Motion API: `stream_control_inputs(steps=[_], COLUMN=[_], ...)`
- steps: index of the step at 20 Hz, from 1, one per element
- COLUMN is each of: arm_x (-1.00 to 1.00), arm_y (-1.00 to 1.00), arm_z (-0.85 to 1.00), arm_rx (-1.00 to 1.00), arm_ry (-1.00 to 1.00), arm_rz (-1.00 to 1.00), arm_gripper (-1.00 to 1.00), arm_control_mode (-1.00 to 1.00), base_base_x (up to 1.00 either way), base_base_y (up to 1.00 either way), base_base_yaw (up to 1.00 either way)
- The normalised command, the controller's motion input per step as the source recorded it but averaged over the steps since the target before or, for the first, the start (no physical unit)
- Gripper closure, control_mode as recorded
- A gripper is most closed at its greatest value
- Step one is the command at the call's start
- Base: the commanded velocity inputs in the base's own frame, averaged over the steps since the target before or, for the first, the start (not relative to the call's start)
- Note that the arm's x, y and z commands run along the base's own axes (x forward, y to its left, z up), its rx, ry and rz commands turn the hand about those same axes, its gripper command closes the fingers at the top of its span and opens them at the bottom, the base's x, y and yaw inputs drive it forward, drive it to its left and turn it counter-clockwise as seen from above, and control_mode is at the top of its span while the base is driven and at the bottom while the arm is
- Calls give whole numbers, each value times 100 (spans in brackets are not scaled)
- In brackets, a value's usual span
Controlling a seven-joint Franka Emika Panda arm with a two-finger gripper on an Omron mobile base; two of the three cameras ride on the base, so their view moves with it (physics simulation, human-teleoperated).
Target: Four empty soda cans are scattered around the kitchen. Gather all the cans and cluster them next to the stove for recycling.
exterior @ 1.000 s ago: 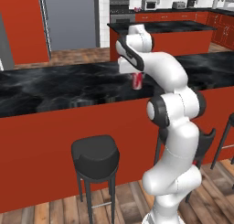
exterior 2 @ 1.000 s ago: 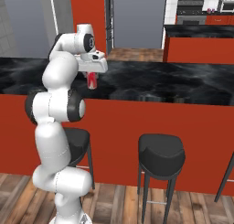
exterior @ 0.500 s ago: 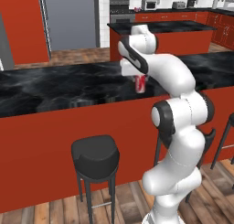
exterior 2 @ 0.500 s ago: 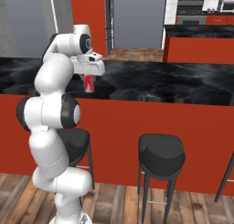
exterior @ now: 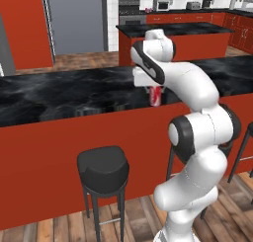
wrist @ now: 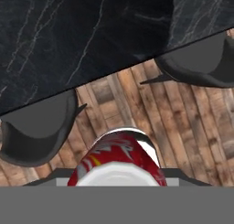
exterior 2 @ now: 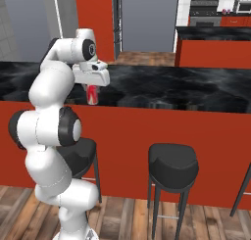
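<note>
Soda can, one red can with white markings, hung upright in the gripper, its long axis vertical and its silvery end up toward the hand. The jaws were closed on its sides, holding it in the air just above the near edge of the black marbled counter, in front of the red counter face. From the right base camera the same can showed beneath the white hand, the gripper clamped on it. Looking down along the gripper, the can pointed away from the camera toward the wood floor, with the counter edge crossing the top of that view. Three black stools stood on the floor against the counter front, one partly behind the robot's body. Far back on the right, a grey stove stood against the wall, well apart from the held can, beyond a second red-fronted counter.
</note>
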Motion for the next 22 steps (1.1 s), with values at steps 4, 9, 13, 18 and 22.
stream_control_inputs(steps=[4, 9, 13, 18, 22], arm_x=[-31, -30, -35, -43, -41], arm_y=[0, 0, 0, 0, 0], arm_z=[0, -1, -10, -14, -15], arm_rx=[2, 1, 0, 0, 0], arm_ry=[14, 13, 2, -8, -18], arm_rz=[-6, -7, -8, -5, -4], arm_gripper=[100, 100, 100, 100, 100], arm_control_mode=[-100, -100, -100, -100, -100], base_base_x=[0, 0, 0, 0, 0], base_base_y=[0, 0, 0, 0, 0], base_base_yaw=[0, 0, 0, 0, 0])
